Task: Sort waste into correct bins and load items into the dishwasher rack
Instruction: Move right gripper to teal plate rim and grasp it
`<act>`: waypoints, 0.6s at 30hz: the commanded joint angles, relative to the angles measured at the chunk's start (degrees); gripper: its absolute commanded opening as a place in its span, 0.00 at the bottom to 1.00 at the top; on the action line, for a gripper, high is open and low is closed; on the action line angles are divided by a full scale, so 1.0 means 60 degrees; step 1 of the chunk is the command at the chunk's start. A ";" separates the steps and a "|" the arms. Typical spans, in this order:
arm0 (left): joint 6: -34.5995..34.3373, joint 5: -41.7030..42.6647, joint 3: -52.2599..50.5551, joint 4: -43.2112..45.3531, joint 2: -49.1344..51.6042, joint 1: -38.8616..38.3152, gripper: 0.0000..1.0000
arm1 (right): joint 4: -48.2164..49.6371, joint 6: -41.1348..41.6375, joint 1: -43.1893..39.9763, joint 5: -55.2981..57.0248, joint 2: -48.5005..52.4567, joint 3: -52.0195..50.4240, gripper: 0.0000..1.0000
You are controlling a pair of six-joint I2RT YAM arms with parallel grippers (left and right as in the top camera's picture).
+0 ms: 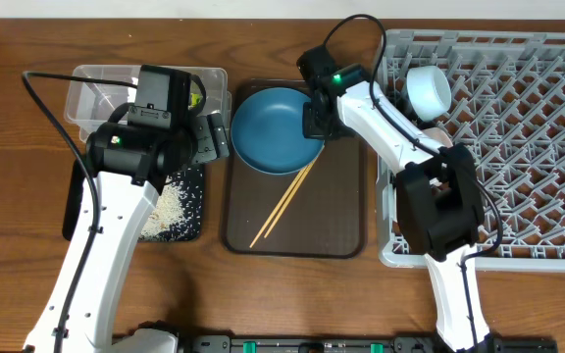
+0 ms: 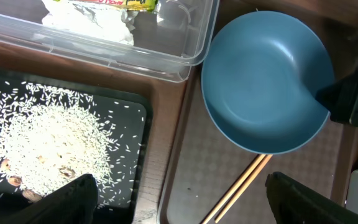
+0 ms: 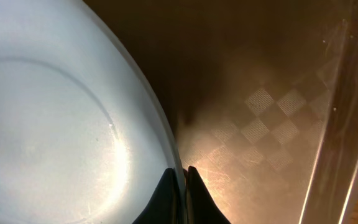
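A blue round plate (image 1: pixel 273 127) with a raised rim lies at the far end of the brown tray (image 1: pixel 341 216). My right gripper (image 1: pixel 317 118) is shut on its right rim, as the right wrist view shows (image 3: pixel 182 186) with the plate (image 3: pixel 55 124) at its left. My left gripper (image 1: pixel 214 137) is open and empty (image 2: pixel 179 205), above the gap between the black bin (image 2: pixel 135 106) and the tray. Rice scraps (image 2: pixel 48 143) fill the black bin. Tissue (image 2: pixel 92 22) and a wrapper (image 2: pixel 123 3) lie in the clear bin (image 2: pixel 104 50). Chopsticks (image 1: pixel 282 206) lie on the tray.
The grey dishwasher rack (image 1: pixel 518 147) fills the right side, with a white bowl (image 1: pixel 428 88) at its far left corner. The right arm reaches over the rack's left edge. The light blue bowl is not in view.
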 commanded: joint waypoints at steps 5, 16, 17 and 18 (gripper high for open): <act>0.0124 -0.0160 0.0051 0.0004 0.0033 0.0033 0.89 | -0.0284 -0.0612 -0.0284 0.0222 -0.0710 -0.0222 0.01; 0.0124 -0.0160 0.0051 0.0004 0.0033 0.0033 0.89 | -0.0408 -0.1198 -0.0342 0.0222 -0.1417 -0.0222 0.01; 0.0124 -0.0160 0.0051 0.0004 0.0033 0.0033 0.89 | -0.0408 -0.1286 -0.0342 0.0226 -0.1537 -0.0219 0.01; 0.0124 -0.0160 0.0051 0.0007 0.0033 0.0033 0.89 | -0.0397 -0.1373 -0.0342 0.0226 -0.1639 -0.0215 0.01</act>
